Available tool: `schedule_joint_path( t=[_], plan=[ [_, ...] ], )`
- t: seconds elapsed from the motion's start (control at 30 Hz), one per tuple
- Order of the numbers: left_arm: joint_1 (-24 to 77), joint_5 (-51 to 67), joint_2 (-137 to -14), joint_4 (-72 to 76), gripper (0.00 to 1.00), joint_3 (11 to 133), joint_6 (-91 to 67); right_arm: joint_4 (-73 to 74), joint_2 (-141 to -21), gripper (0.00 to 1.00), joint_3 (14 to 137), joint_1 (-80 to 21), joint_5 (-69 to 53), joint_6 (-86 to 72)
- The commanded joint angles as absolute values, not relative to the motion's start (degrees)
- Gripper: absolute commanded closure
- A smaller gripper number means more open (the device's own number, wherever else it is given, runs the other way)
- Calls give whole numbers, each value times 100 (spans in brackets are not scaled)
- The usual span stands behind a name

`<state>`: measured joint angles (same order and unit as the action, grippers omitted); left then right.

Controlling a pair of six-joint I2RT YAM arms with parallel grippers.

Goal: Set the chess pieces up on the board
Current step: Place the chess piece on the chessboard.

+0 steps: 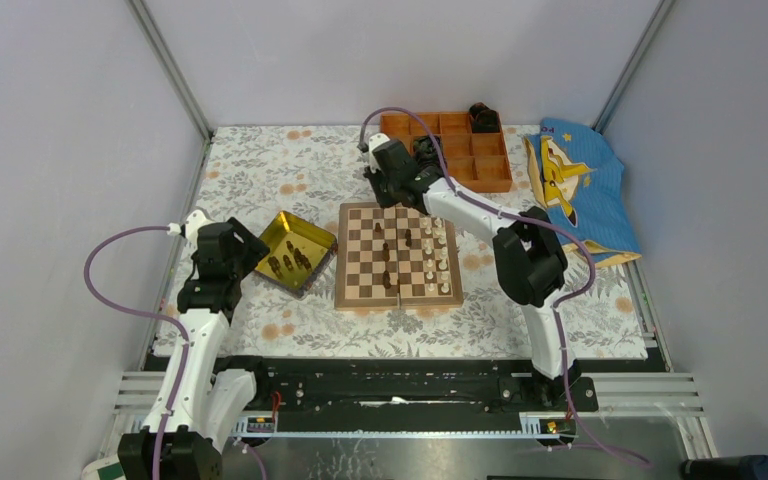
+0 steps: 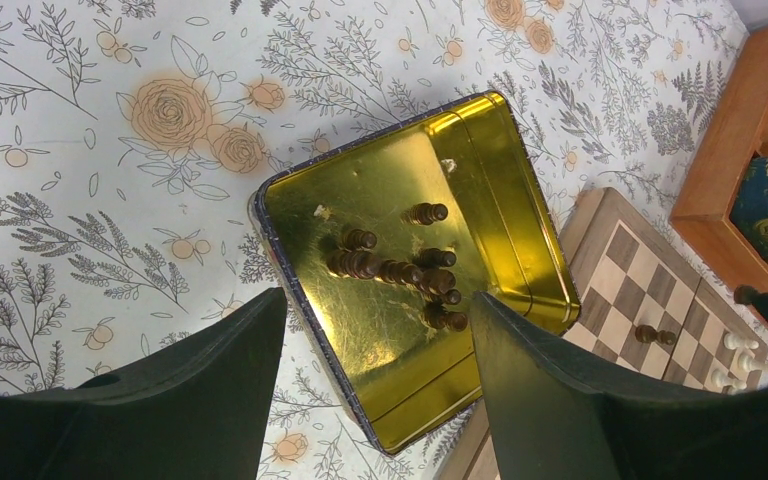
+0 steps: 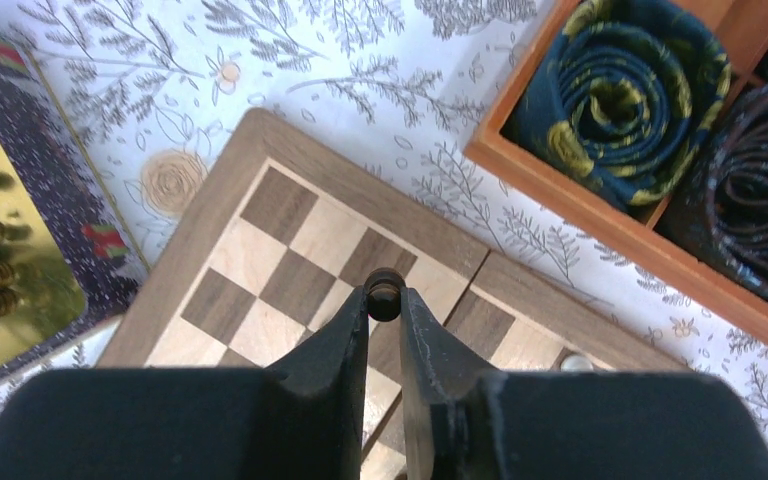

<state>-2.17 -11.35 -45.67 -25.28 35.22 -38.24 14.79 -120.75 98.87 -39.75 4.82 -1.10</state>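
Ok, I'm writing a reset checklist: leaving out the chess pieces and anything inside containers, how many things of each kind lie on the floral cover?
square wooden chessboard with light and dark checks: 1
shiny gold rectangular tray: 1
orange compartmented wooden box: 1
blue fabric with a yellow cartoon print: 1
Total: 4

Shiny gold rectangular tray (image 1: 295, 232) lies well left of orange compartmented wooden box (image 1: 480, 172) holding dark rolled neckties (image 3: 620, 90); blue printed cloth (image 1: 580, 190) sits just right.
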Motion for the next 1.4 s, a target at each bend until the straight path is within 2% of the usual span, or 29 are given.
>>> schedule_joint_path(
  t=[0.0, 0.53, 1.37],
  plan=[
    [-210, -1028, -4479, -2202, 25, 3455, -3816, 1659, -12359, 93, 10486, -4026, 283, -21],
    [-211, -932, -4432, -2164, 25, 3433, -3823, 2395, -13415, 93, 11850, -4278, 368, -26],
    [-204, -905, -4455, -2153, 25, 3419, -3837, 2373, -13668, 91, 11875, -4294, 476, 132]
  ],
)
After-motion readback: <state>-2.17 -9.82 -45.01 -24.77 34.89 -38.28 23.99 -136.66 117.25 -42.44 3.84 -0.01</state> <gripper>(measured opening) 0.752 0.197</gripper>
